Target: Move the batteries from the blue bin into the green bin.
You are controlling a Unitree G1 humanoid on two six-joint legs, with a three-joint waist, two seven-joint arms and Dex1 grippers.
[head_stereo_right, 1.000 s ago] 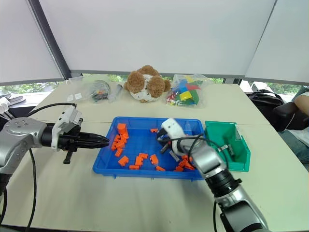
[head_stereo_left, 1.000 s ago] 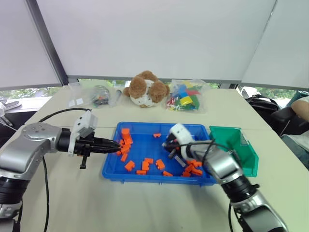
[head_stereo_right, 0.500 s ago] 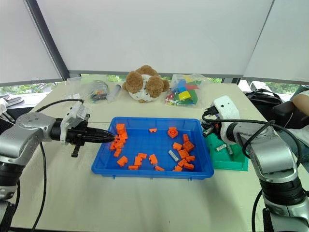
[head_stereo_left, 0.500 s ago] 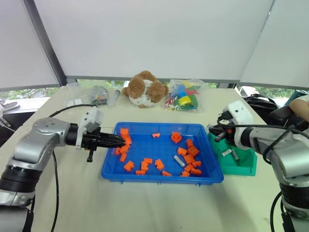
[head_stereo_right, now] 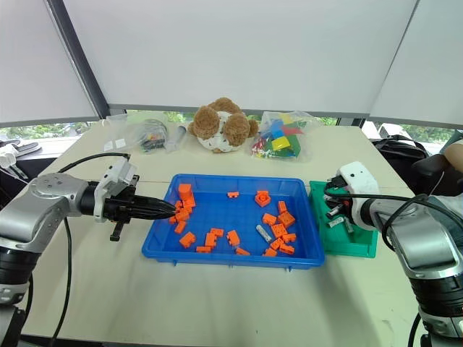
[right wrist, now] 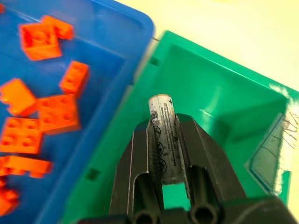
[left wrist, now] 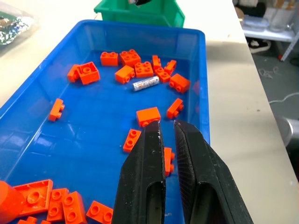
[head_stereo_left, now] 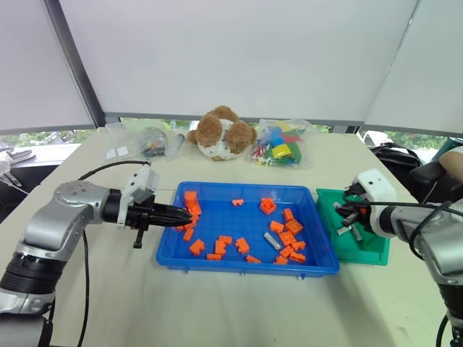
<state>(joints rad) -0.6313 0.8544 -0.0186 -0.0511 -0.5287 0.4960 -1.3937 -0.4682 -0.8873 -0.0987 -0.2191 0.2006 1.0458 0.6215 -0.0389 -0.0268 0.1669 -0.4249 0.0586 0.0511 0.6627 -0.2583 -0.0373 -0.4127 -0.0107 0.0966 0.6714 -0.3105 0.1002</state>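
Observation:
The blue bin sits mid-table, holding many orange blocks and one silver-grey battery, also visible as the battery among blocks. The green bin stands against its right side. My right gripper hangs over the green bin's inside, shut on a battery that lies lengthwise between its fingers. From the head view the right gripper is low in that bin, with something grey beside it. My left gripper reaches over the blue bin's left edge, shut and empty, above orange blocks.
A brown teddy bear, a bag of coloured blocks and clear plastic bags lie along the table's far side. A black bag and a person's arm are at the right edge.
My right gripper has swung right, out of the blue bin and over the green bin, carrying a battery. The left gripper has stayed at the blue bin's left edge.

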